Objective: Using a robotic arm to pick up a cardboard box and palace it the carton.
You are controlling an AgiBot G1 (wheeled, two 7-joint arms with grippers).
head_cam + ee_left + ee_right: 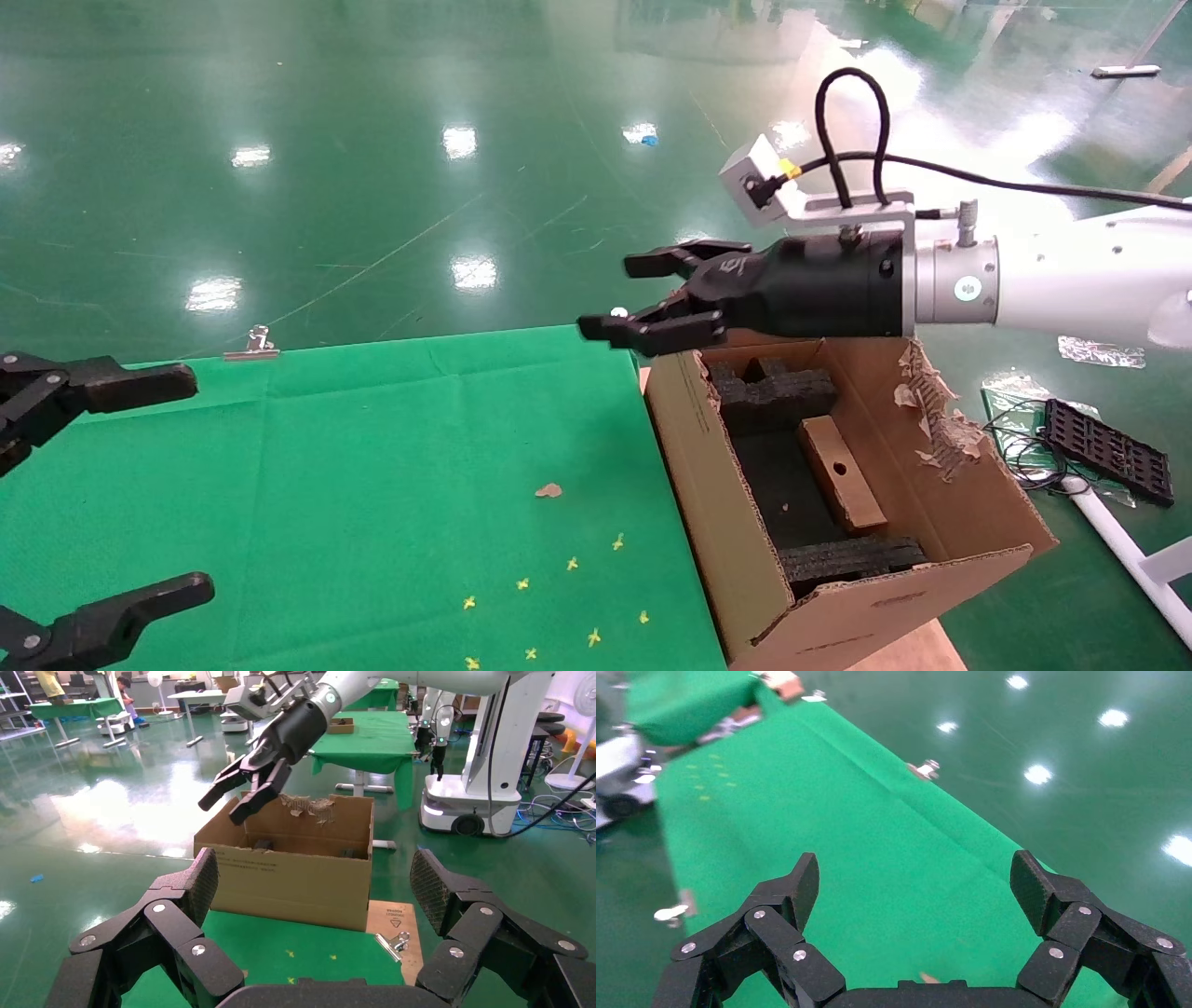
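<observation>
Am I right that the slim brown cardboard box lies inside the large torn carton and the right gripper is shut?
Not quite. The slim brown cardboard box does lie inside the large torn carton, but the right gripper is open and empty, as the head view shows.

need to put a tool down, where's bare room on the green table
Free: the green cloth table between the open left gripper and the large brown carton. Crowded: the carton holds black foam inserts and the slim cardboard box; the open right gripper hovers above.

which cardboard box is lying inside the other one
The small flat cardboard box, with a hole in its edge, lies inside the carton, the large one with torn flaps and black foam.
</observation>
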